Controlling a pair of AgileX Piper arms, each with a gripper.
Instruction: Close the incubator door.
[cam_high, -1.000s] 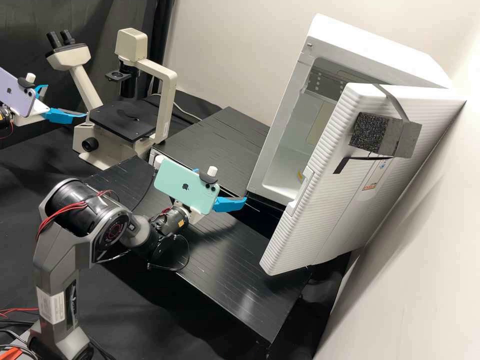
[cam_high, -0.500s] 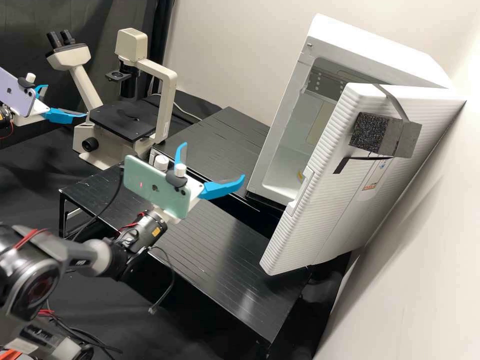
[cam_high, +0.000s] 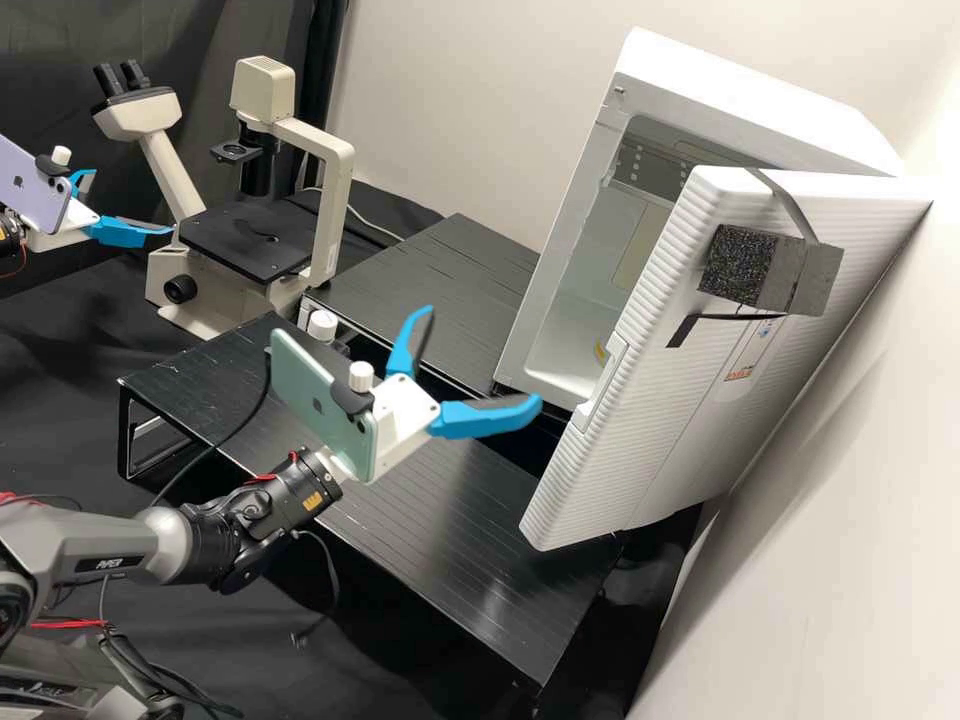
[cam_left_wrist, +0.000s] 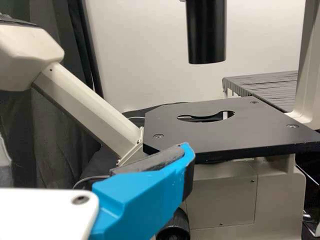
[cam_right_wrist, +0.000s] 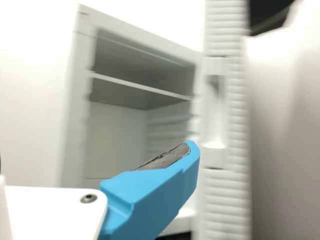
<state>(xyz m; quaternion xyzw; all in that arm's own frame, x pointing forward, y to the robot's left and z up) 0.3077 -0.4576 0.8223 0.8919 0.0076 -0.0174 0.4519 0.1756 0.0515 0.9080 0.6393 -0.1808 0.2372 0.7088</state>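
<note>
White incubator (cam_high: 740, 90), high view: landmark for this list; front unclosed, chamber visible.
Incubator door (cam_high: 650, 410), high view: the task's item, white and ribbed, standing open at an angle in front of the incubator; handle recess (cam_high: 602, 385) along its free edge.
Foam block (cam_high: 740, 268), high view: dark, strapped to the outer face of the incubator's door.
Right gripper (cam_high: 486, 354), high view: mine, wide, its two blue fingers spread; near the incubator's open front, lower corner; contact I cannot judge.
Mint phone (cam_high: 315, 400), high view: mounted on that gripper, farther from the incubator than the fingers.
Left gripper (cam_high: 132, 203), high view: also mine, wide, nothing between its fingers; well apart from the incubator, beyond the microscope (cam_high: 330, 200).
Lilac phone (cam_high: 35, 185), high view: mounted on the left gripper, well apart from the incubator.
Slatted stand (cam_high: 450, 500), high view: black, reaching beneath the incubator's open door.
Blue finger, left wrist view: one of my left gripper's, grey-padded, beside the microscope's black stage (cam_left_wrist: 250, 135), both well apart from the incubator.
Blue finger, right wrist view: one of my right gripper's, grey-padded, before the incubator's opening.
Shelf (cam_right_wrist: 140, 87), right wrist view: white-edged, inside the incubator.
</note>
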